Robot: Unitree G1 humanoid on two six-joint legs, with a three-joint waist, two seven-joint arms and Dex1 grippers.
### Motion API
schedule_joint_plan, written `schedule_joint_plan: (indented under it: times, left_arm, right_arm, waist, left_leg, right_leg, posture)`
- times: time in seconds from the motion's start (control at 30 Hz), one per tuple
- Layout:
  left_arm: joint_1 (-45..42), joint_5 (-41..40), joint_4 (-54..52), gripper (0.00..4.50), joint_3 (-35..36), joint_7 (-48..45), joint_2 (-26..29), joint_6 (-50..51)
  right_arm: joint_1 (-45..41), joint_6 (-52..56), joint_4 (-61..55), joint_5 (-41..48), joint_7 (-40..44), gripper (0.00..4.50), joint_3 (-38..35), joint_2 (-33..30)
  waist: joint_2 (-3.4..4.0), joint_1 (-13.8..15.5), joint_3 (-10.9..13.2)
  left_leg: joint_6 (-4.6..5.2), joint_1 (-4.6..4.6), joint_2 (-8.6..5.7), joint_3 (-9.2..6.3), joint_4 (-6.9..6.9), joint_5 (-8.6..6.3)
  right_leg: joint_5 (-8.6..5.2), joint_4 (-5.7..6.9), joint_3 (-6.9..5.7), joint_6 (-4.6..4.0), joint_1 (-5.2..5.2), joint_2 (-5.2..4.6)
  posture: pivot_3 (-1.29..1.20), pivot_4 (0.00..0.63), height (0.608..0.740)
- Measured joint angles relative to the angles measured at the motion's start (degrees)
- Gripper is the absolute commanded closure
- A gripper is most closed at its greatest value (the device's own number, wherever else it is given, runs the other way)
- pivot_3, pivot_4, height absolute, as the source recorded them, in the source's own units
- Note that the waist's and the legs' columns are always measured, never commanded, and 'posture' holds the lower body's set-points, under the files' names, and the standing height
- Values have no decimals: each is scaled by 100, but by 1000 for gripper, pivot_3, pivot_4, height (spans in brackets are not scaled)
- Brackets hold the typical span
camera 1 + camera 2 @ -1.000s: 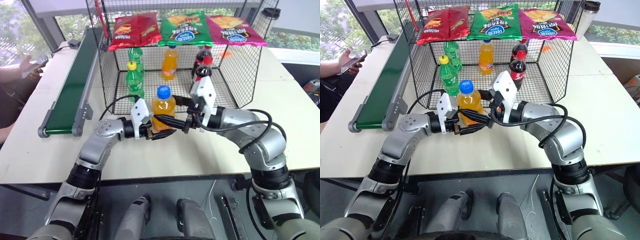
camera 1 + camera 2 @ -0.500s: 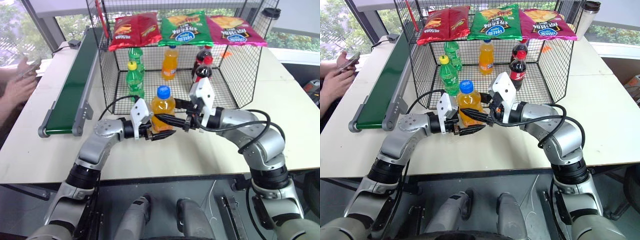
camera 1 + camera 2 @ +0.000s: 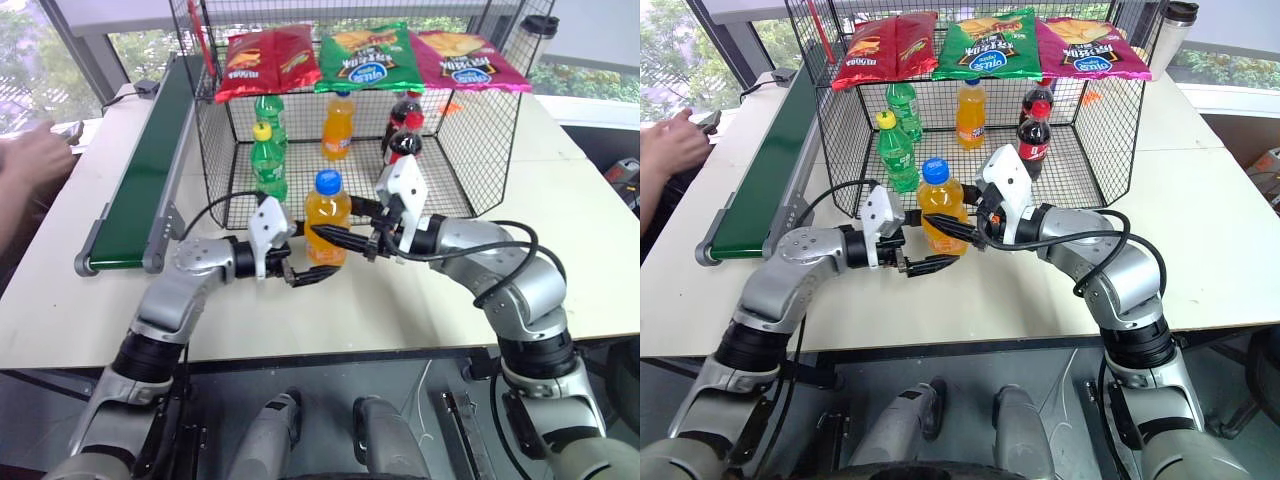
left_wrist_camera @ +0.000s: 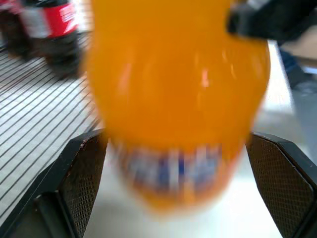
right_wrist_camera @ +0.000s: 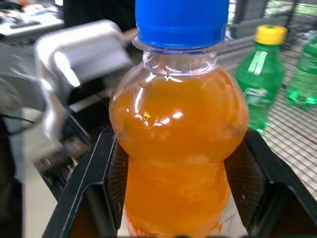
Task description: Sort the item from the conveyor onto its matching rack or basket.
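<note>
The orange soda bottle (image 3: 327, 217) with its blue cap (image 3: 327, 182) stands upright in front of the open side of the wire cage (image 3: 480, 140), above the white table (image 3: 330, 310). The right gripper (image 3: 342, 238) reaches in from 3 o'clock, and its black fingers (image 5: 252, 183) are closed on the bottle's body below the shoulder, one on each side. The left gripper (image 3: 300, 272) sits at the bottle's 8 o'clock, low and just beside it. Its jaws are spread wide, and in the left wrist view its pads (image 4: 81, 178) stand clear of the bottle on both sides, so it grips nothing.

Inside the cage, at 12 o'clock from the bottle, stands another orange bottle with a blue cap (image 3: 339, 127). Two green bottles (image 3: 268, 160) stand at 11 o'clock and two cola bottles (image 3: 404, 137) at 1 o'clock. Three snack bags lie across the cage top: red (image 3: 268, 60), green (image 3: 363, 55) and magenta (image 3: 468, 58).

The green conveyor belt (image 3: 148, 175) runs along the table at 9 to 10 o'clock from the bottle, well apart from it, with nothing on it. A person's hand (image 3: 25, 160) shows beyond the belt at the far 9 o'clock edge. A silver tumbler (image 3: 538, 35) with a black lid stands behind the cage at 2 o'clock.
</note>
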Motion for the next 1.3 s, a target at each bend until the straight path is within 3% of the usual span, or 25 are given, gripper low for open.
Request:
schedule_joint_plan:
  times: [0.27,0.4,0.73,1.3]
  left_arm:
    - [740,-262,-647,31,1006,740,284,369]
    - [933,-171,-840,31,1310,1617,-180,373]
    - [1594,481,-1111,31,920,2801,-817,214]
    - [1663,448,-1386,31,822,2898,-901,269]
  right_arm:
    - [-372,-457,905,-680,-570,2294,-11,370]
    - [-791,-995,1770,-1088,-1005,2294,-18,833]
    - [-1650,-2581,4324,-1932,-1628,2294,-112,1450]
    - [-2715,-4549,7435,-2347,-1710,2294,-391,1848]
  waist:
    - [1,-2,1]
    - [1,16,1]
    - [2,-5,1]
    - [4,-32,1]
  left_leg:
    - [-2,1,5,0,0,0]
    - [-5,2,5,2,3,2]
    - [-13,4,18,10,2,8]
    - [-20,8,31,12,-1,12]
  right_leg:
    - [5,2,1,-7,-3,7]
    - [12,1,2,-3,1,9]
    - [30,1,8,-10,-4,30]
    - [36,2,11,-18,-5,45]
  posture:
    - [0,150,739]
    - [0,150,739]
    - [0,150,739]
    - [0,150,739]
